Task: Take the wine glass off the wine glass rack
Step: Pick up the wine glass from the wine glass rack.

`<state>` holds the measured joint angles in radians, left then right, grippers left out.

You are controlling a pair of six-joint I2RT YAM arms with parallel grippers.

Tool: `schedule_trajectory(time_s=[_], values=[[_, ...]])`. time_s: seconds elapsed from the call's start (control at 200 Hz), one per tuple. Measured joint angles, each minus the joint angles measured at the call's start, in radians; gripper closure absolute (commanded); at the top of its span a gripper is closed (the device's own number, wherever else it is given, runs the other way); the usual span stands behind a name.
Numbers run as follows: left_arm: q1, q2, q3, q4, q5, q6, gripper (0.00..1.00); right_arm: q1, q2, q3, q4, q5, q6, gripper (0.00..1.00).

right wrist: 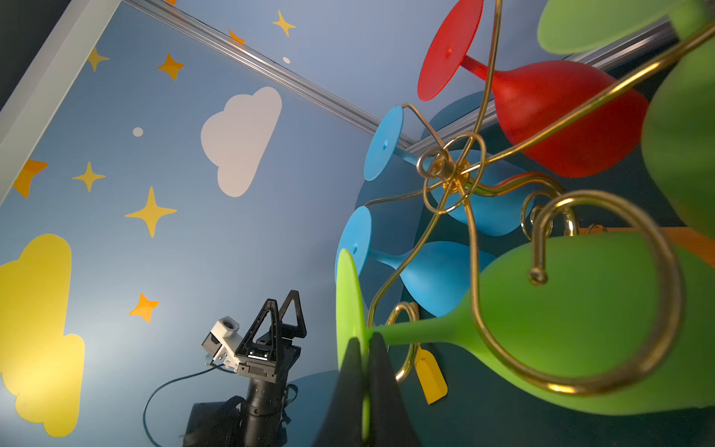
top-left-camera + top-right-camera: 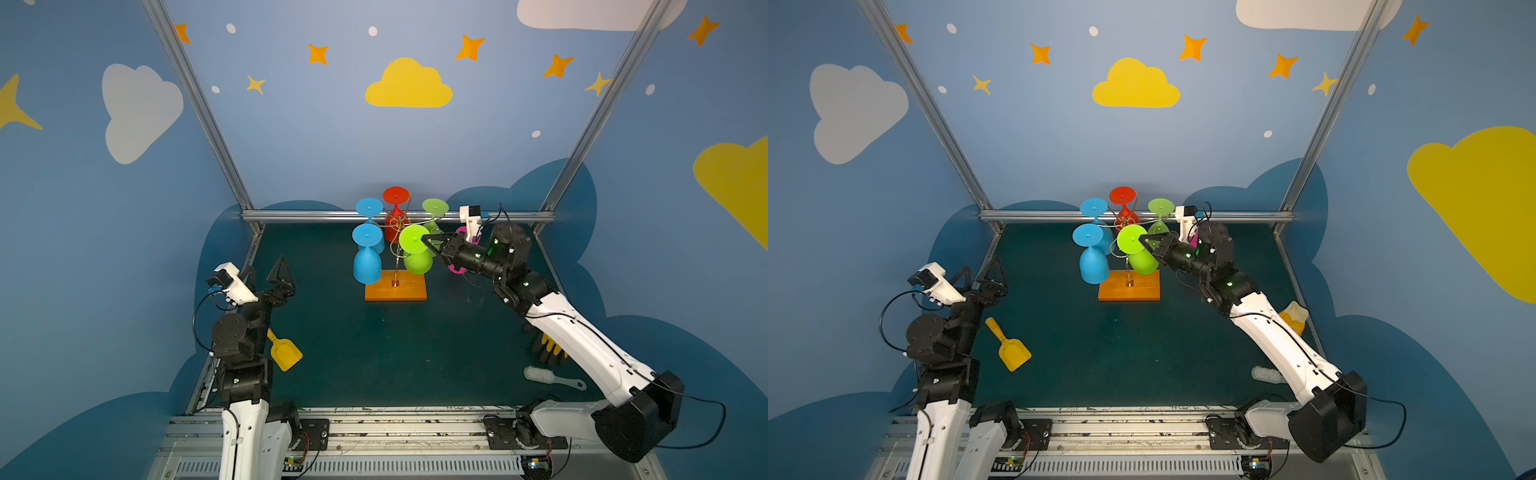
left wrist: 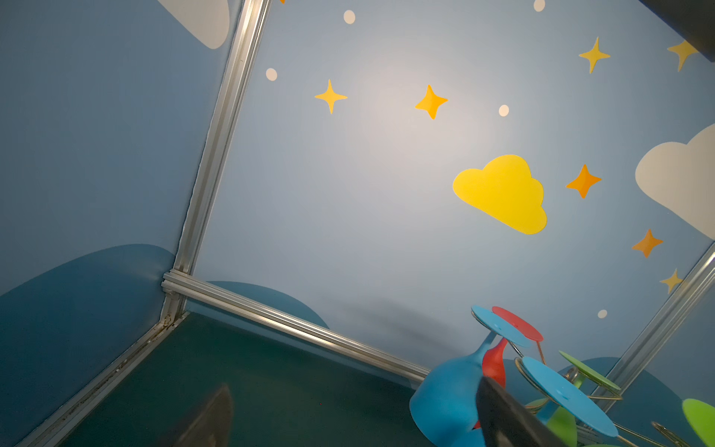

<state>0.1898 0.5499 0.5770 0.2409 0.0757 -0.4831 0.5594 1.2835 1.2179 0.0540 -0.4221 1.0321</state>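
The wine glass rack [image 2: 409, 291] on the tabletop [image 2: 374, 353] carried five glasses [image 2: 367, 266]: two blue, one red, two green. We saw the near green wine glass [image 2: 418, 262] hanging foot up, long axis about upright, our right pincer [image 2: 424, 239] clamped on its foot; the left pincer [image 2: 266, 272] stood open, apart.

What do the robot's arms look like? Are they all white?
Not all white. The left arm and right arm have white shells and chunky black joints. The left gripper and right gripper are black, with fingers shaped like hollow triangles. Black cables loop along them, and a white camera sits on each wrist.
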Motion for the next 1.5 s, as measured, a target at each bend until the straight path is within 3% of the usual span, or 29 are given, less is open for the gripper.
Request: schedule_trajectory(time_s=[0.491, 0.636, 0.781, 0.911, 1.171, 1.332, 1.502], values=[[0.0, -0.019, 0.005, -0.018, 0.039, 0.008, 0.05, -0.002, -0.24, -0.114, -0.176, 0.034, -0.076, 1.0], [0.0, -0.012, 0.046, -0.034, 0.092, 0.008, 0.05, -0.043, -0.318, -0.128, -0.254, 0.061, -0.118, 1.0], [0.0, 0.042, 0.164, -0.088, 0.202, 0.004, 0.08, -0.135, -0.347, -0.112, -0.321, 0.068, -0.173, 1.0], [0.0, 0.11, 0.278, -0.101, 0.331, -0.031, 0.14, -0.203, -0.324, -0.004, -0.414, 0.068, -0.253, 1.0], [-0.017, 0.292, 0.449, -0.042, 0.62, -0.202, 0.19, -0.225, -0.275, 0.241, -0.463, 0.066, -0.423, 1.0], [-0.099, 0.425, 0.562, 0.0, 0.766, -0.281, 0.21, -0.225, -0.221, 0.325, -0.462, 0.034, -0.516, 1.0], [-0.257, 0.539, 0.692, -0.025, 0.854, -0.259, 0.24, -0.214, -0.154, 0.386, -0.462, -0.021, -0.598, 1.0]])
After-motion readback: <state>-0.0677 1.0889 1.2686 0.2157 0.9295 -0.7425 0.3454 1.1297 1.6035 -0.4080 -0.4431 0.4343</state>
